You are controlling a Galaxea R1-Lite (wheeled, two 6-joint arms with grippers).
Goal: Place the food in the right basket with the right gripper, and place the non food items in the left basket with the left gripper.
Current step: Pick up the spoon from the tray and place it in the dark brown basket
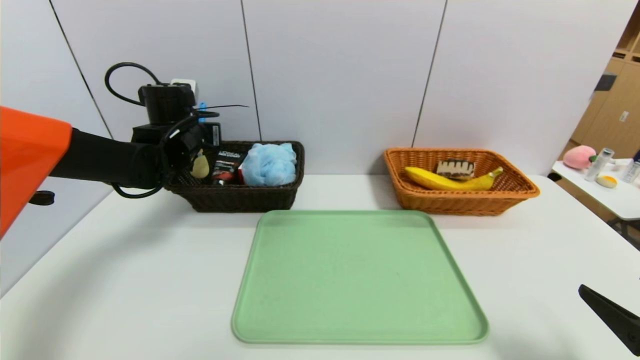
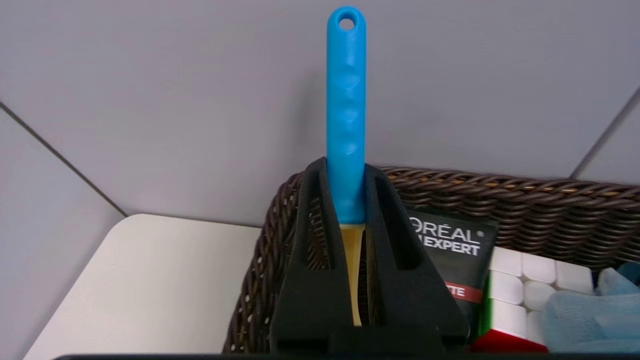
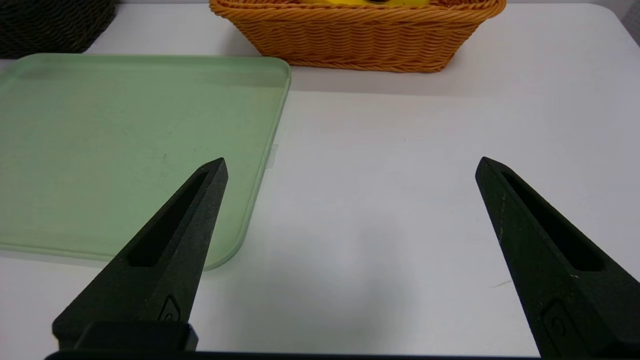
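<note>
Left gripper [image 2: 346, 172] clamps one spoon [image 2: 346, 115] over dark basket [image 1: 240, 197]; right gripper [image 3: 350, 167] wide; apparently three items inside.

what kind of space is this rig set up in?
Probably an office or lab test area, not a home: a plain white table against grey partition panels, a side table with assorted props, and wooden cubby shelving behind it.

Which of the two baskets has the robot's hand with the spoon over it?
The dark brown woven wicker basket. The left gripper holds the blue-handled yellow spoon above it, while the orange-tan wicker basket has no gripper near.
</note>
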